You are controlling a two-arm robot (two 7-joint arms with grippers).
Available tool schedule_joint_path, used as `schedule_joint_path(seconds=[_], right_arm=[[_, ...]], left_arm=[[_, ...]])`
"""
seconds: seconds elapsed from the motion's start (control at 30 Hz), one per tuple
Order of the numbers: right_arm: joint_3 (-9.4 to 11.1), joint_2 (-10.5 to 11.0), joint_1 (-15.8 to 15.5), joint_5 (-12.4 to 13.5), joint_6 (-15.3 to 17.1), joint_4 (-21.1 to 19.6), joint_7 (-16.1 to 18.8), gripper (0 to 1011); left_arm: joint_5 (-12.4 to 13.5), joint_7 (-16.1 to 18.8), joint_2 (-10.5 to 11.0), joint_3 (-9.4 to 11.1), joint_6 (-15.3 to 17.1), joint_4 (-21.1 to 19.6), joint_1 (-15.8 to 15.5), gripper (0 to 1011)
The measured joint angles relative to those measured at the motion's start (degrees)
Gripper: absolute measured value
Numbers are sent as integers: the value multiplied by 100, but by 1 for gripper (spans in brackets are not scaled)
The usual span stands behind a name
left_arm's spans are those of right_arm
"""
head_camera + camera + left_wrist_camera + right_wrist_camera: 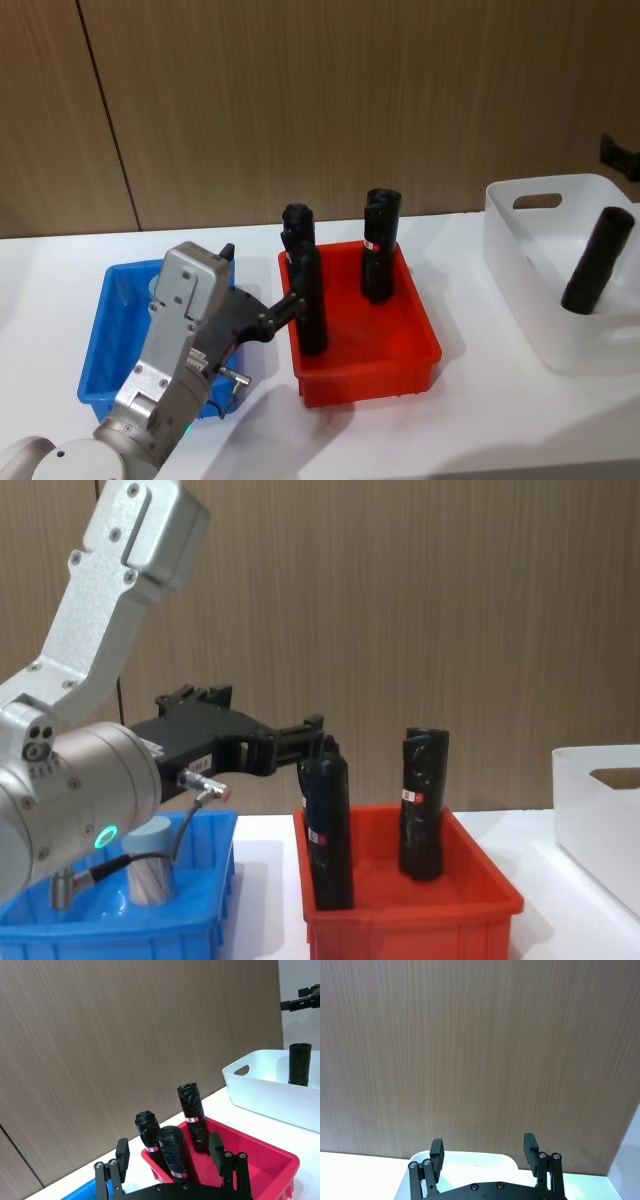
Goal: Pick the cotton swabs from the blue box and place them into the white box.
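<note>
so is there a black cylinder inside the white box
Yes, in the head view one black cylinder leans inside the white box.

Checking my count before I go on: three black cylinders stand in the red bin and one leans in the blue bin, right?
Not quite. The lone black cylinder leans in the white bin, not the blue bin, as the head view shows. The three black cylinders in the red bin are right.

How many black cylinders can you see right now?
4: three black cylinders stand in the red bin, one leans in the white box. More may be hidden.
</note>
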Motion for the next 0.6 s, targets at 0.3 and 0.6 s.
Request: schedule_joint_path(seconds=[0.3, 0.6], right_arm=[[20, 11, -29, 9, 9, -45, -1, 1002], [27, 16, -43, 15, 15, -67, -1, 1002]], left_arm=[[0, 0, 0, 0, 0, 0, 0, 1004], [0, 0, 0, 0, 0, 0, 0, 1004]])
